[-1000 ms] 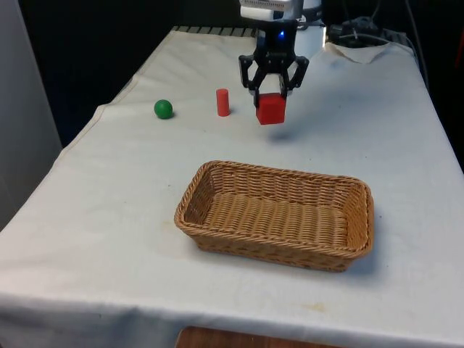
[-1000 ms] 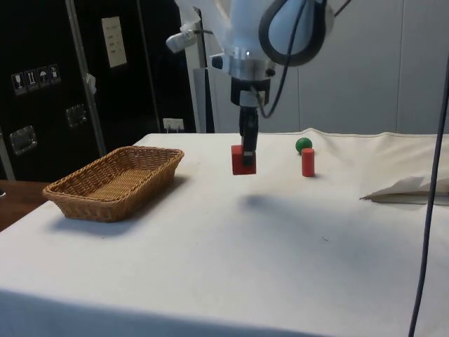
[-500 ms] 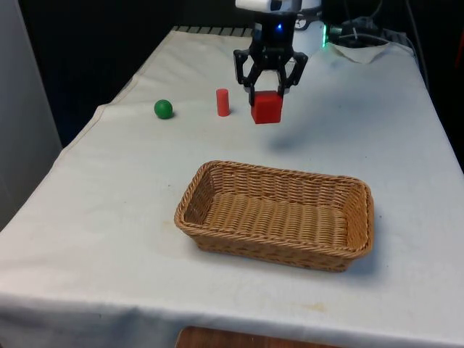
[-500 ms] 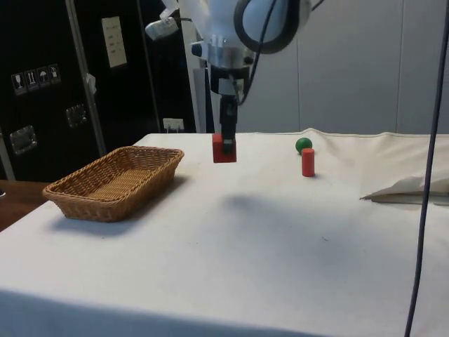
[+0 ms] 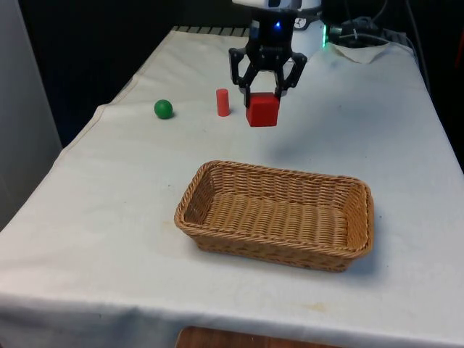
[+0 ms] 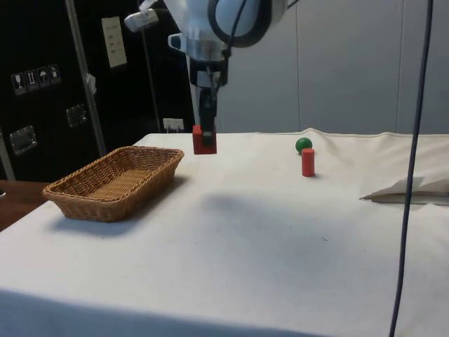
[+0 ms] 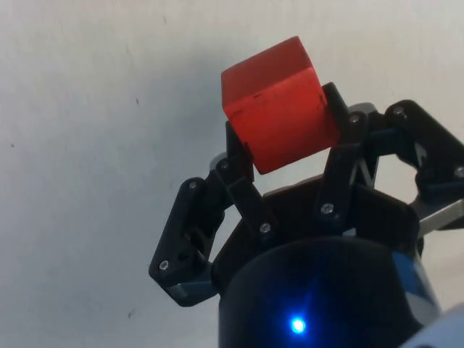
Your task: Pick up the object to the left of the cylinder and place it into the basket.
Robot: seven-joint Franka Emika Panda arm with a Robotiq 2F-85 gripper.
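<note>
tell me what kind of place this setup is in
Probably a robotics lab or test room: a table under a white cloth, a robot gripper holding a red cube above it, and dark cabinets behind.

even bright light, soft shadows — wrist view slightly blurred

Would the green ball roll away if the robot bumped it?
Probably. The green ball is round and sits loose on the flat white cloth, so a nudge would likely send it rolling. The cloth's wrinkles might slow it. The red cylinder beside it stands upright and would sooner tip.
</note>
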